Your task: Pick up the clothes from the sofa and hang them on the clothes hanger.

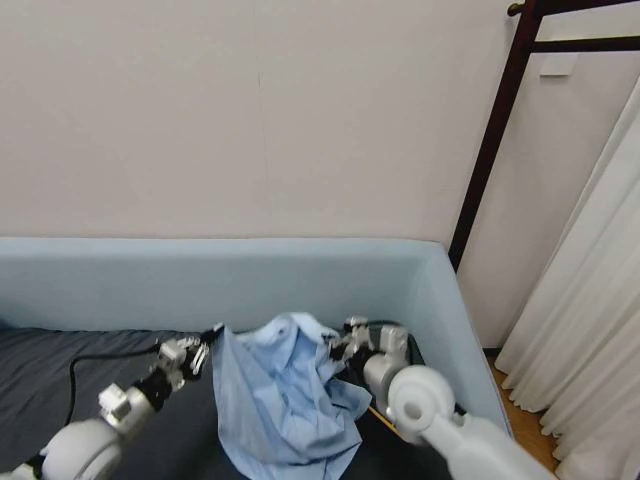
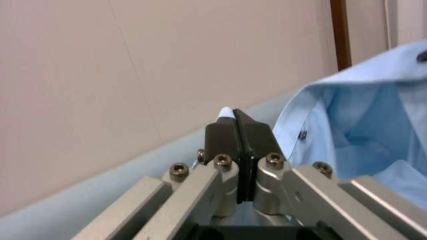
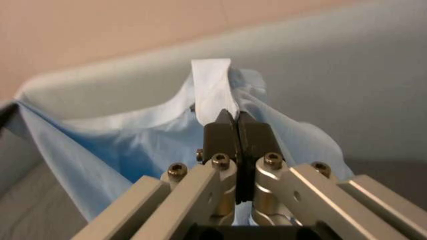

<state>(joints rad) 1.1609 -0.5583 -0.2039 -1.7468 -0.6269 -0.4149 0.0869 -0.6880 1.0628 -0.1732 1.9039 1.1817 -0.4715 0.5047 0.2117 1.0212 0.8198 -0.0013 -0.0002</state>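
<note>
A light blue shirt (image 1: 285, 400) hangs between my two grippers just above the dark sofa seat (image 1: 60, 355). My left gripper (image 1: 207, 346) is shut on the shirt's left edge; in the left wrist view a sliver of cloth pokes out of the closed fingers (image 2: 237, 131), with the shirt (image 2: 360, 125) beside them. At the right, my right gripper (image 1: 335, 345) is shut on the shirt near its collar; the right wrist view shows a strip of fabric (image 3: 215, 90) pinched between its fingers (image 3: 235, 134). A dark wooden clothes hanger stand (image 1: 495, 130) rises at the upper right.
The sofa has a pale blue backrest (image 1: 200, 275) and right armrest (image 1: 455, 330) against a plain wall. White curtains (image 1: 590, 320) hang at the far right, past the stand. A black cable (image 1: 95, 360) runs along my left arm.
</note>
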